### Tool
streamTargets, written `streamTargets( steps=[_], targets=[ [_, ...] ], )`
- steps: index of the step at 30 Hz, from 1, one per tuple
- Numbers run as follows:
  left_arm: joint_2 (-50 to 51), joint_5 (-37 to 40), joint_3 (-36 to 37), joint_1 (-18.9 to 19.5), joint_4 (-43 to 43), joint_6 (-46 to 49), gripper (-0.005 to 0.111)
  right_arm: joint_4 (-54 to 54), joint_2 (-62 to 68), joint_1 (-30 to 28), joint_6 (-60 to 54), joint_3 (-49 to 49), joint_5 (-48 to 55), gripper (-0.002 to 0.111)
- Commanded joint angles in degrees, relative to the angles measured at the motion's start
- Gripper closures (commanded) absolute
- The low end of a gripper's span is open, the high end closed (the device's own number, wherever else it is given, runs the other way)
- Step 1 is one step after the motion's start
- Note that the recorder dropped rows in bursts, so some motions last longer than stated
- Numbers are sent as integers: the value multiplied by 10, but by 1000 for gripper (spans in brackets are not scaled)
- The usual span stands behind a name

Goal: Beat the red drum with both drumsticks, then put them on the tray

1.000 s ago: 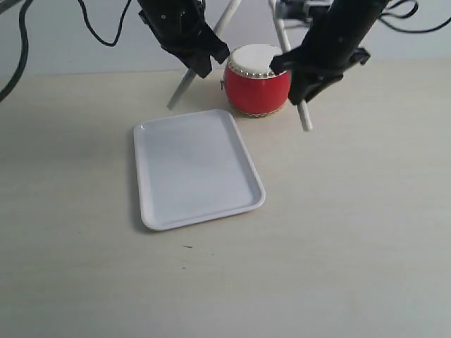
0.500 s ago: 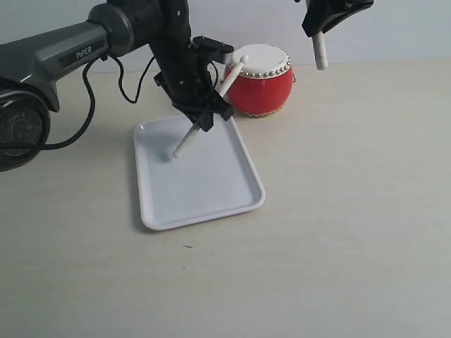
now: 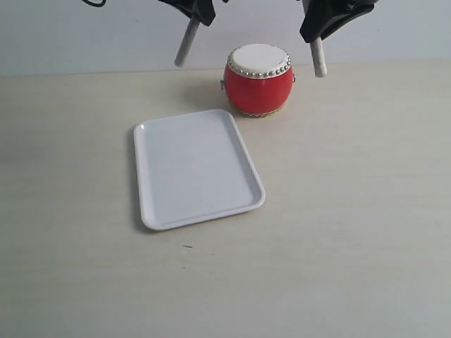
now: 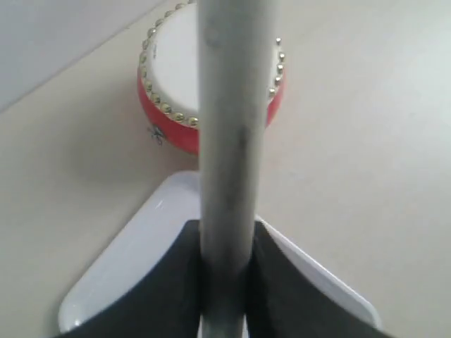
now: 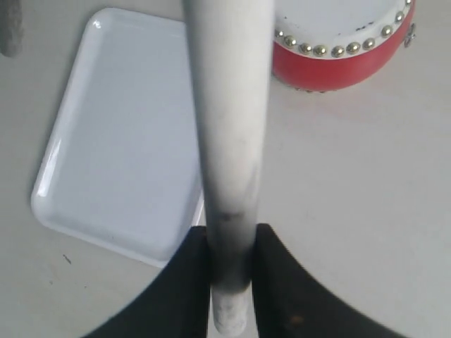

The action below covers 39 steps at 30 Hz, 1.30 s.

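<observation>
Left pincer (image 4: 225, 246) has lifted from low over the tray (image 3: 190, 169) and now hangs high, level with the right pincer (image 5: 231, 253). Each is clamped on a stick: left drumstick (image 4: 229, 141), right drumstick (image 5: 229, 105). The red drum (image 3: 258, 81) stands on the bench (image 3: 352, 211), below and between the pincers, untouched. Judgement: neither stick has been deposited, so placement is outstanding.

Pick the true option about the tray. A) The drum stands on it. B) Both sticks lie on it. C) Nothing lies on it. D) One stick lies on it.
C: the tray is bare, while the left stick and the right stick are gripped up in the air on either side of the drum.
</observation>
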Motion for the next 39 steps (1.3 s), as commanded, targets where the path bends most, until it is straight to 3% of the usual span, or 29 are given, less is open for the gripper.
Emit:
streamTargets(
  steps=[1, 6, 11, 17, 24, 27, 39],
  targets=[
    [-35, 1, 77, 0, -78, 51, 107, 8, -43, -3, -1, 30, 1, 108],
    [-90, -15, 251, 0, -152, 140, 107, 10, -74, -3, -2, 73, 1, 108],
    [-180, -161, 415, 6, -107, 144, 107, 14, -85, -3, -2, 91, 1, 108],
    [-342, -310, 603, 48, -99, 144, 107, 54, -79, 0, -2, 91, 1, 108],
    [-514, -445, 767, 94, -95, 147, 107, 20, -38, 64, 48, 91, 1, 108],
    [-562, -494, 807, 109, -97, 147, 107, -3, -13, 96, 72, 91, -9, 108],
    [-607, -485, 824, 116, -94, 146, 107, -5, 40, 125, 93, 91, -14, 108]
  ],
)
